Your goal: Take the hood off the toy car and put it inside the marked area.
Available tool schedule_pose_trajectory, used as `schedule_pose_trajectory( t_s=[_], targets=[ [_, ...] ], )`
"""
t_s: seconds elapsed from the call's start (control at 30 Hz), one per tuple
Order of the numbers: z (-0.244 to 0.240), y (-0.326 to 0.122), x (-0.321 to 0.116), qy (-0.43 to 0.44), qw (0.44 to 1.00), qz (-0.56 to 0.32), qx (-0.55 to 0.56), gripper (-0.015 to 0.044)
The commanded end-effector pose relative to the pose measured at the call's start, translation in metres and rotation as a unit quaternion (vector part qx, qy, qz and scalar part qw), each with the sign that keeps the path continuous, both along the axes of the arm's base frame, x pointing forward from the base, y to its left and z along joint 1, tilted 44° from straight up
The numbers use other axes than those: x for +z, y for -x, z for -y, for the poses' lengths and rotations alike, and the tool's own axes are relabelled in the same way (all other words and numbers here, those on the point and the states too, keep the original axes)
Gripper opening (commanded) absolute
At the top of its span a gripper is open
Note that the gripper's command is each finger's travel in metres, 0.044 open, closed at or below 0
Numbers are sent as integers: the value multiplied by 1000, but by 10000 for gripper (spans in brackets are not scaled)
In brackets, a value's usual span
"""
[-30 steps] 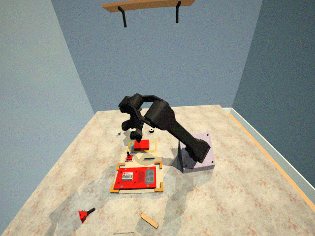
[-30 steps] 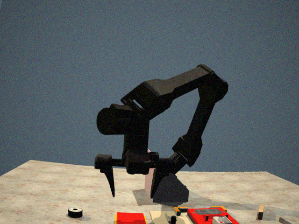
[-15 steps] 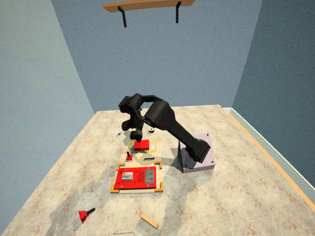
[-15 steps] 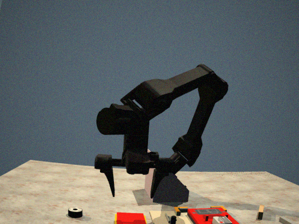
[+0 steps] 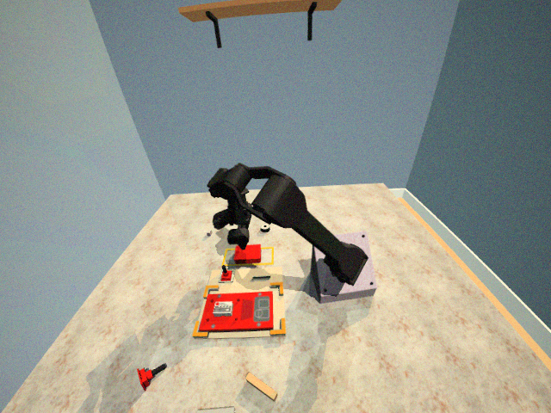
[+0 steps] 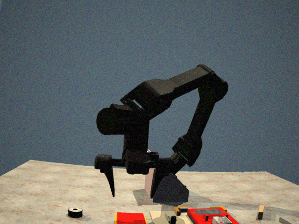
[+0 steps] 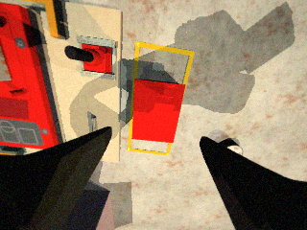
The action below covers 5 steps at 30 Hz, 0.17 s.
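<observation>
The red hood point(image 5: 247, 254) point(image 6: 130, 218) point(image 7: 157, 112) rests on the table within the yellow outline of the marked area point(image 5: 273, 255) point(image 7: 165, 47). In the wrist view it spans the outline's width, with table showing at both ends; whether it overlaps the long lines is hard to tell. My gripper point(image 5: 232, 235) point(image 6: 132, 197) point(image 7: 156, 135) is wide open and empty above the hood, touching nothing. The red car body point(image 5: 238, 311) point(image 6: 205, 214) point(image 7: 24, 103) lies among orange corner brackets on the pale board point(image 5: 278, 306) point(image 7: 112, 29), its engine block point(image 5: 222, 308) uncovered.
A red base with a black lever point(image 5: 225, 274) point(image 7: 98, 58) stands on the board near the marked area. A black-and-white wheel point(image 5: 265, 228) point(image 6: 74, 212) lies beyond. Another red lever piece point(image 5: 146, 376) and a wooden block point(image 5: 261, 385) point(image 6: 260, 212) lie in front. A shelf point(image 5: 260, 8) hangs overhead.
</observation>
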State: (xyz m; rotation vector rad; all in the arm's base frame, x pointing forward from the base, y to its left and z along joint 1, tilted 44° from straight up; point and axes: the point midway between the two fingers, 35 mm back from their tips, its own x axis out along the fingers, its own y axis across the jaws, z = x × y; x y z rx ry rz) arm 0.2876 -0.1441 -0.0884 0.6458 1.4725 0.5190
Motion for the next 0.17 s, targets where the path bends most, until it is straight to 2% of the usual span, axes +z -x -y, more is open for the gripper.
schedule_pose_trajectory(
  t_s=[0.0,0.13],
  targets=[
    [0,1,0,1,1000,-1,3,440],
    [0,1,0,1,1000,-1,3,440]
  ],
)
